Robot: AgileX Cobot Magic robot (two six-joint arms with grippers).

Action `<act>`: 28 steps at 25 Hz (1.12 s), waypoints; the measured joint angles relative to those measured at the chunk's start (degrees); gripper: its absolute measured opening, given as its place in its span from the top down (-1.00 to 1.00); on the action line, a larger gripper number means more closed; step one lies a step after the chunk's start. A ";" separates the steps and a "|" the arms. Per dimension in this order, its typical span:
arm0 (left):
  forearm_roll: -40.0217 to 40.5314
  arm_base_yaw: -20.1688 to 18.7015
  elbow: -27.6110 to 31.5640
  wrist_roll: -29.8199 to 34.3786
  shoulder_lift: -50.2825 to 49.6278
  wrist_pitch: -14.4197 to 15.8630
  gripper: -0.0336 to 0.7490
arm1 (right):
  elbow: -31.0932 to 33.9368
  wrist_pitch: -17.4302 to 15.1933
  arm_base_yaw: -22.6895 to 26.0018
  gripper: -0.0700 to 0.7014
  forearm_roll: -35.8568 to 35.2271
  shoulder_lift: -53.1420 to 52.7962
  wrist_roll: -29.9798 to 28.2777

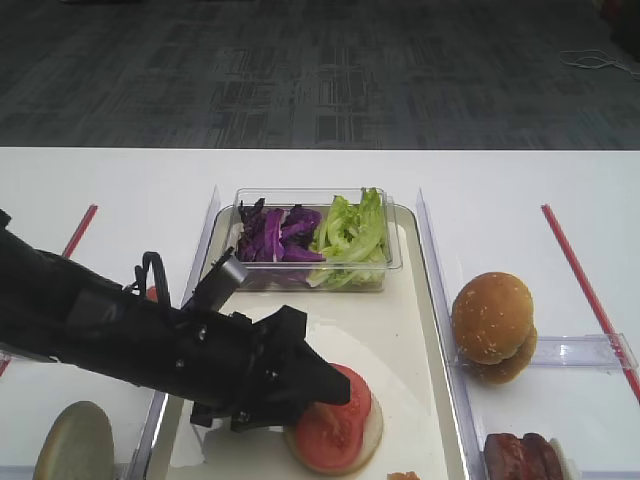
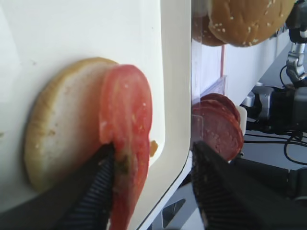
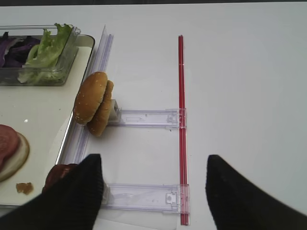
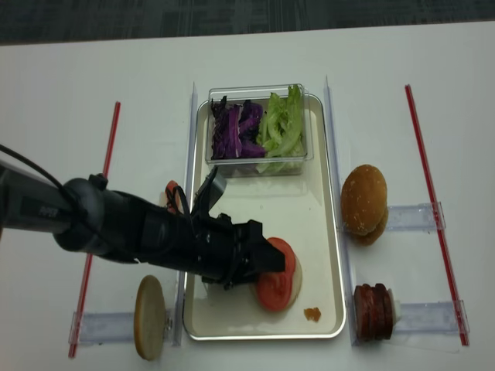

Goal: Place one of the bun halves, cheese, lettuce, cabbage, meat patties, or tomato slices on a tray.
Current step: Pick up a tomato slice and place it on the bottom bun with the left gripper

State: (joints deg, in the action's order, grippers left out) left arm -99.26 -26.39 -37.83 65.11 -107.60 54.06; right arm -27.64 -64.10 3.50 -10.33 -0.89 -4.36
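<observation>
Left wrist view: left hand [image 2: 153, 187] fingers apart, straddling tomato slice [image 2: 125, 139] edge; slice lies on flat bun half [image 2: 62, 120], which sits on tray [image 2: 120, 38]. Right hand [image 3: 153, 191] fingers apart, empty, over desk [image 3: 240, 72] beside tray. Lettuce [image 1: 352, 232], cabbage [image 1: 275, 235] in clear box at tray's far end.

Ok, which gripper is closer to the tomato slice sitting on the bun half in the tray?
Left. The left gripper is right at the tomato slice, one finger against its edge. The right gripper hovers off the tray, beyond its right rim, over the table.
</observation>
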 joint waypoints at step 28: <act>0.00 5.19 0.00 -3.66 -0.02 -0.92 -0.03 | 0.00 0.00 0.00 -0.40 0.00 0.00 0.00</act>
State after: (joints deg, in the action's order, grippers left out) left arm -99.26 -21.19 -37.83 61.46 -107.62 53.15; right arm -27.64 -64.10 3.50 -10.33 -0.89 -4.36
